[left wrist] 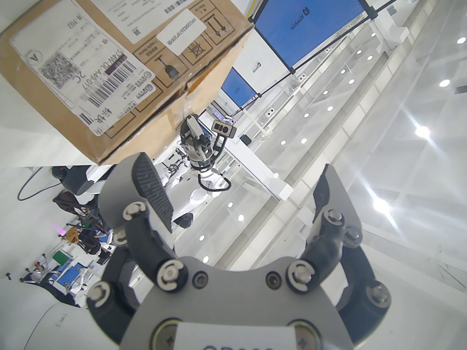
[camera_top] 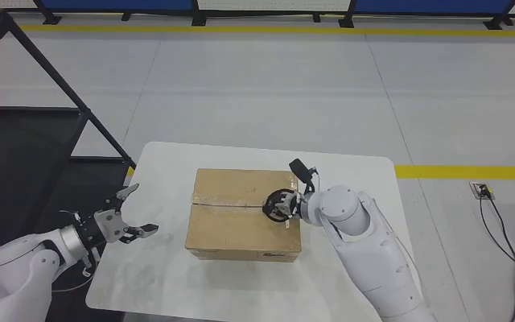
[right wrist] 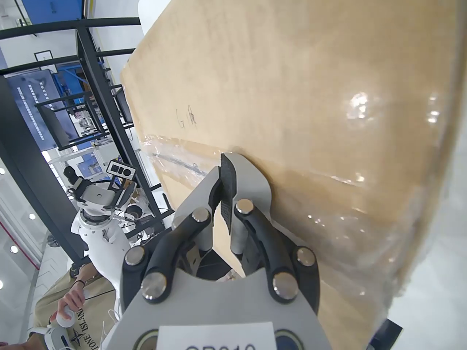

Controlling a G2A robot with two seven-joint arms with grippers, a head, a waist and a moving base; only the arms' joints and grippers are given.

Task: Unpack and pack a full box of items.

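Cardboard box [camera_top: 245, 213] sat closed at lower centre of the top view, in the middle of the white table [camera_top: 161, 266]. Its taped seam [camera_top: 233, 207] ran left to right across the lid.

Right gripper [camera_top: 278, 205] was on the box top near its right edge, fingers pressed together with nothing between them. In the right wrist view the tips [right wrist: 227, 169] met the seam.

Left gripper [camera_top: 143, 209] hung left of the box, spread wide and well apart from the labelled side wall [left wrist: 109, 56].

Bare tabletop ringed the box, broadest at left and right.
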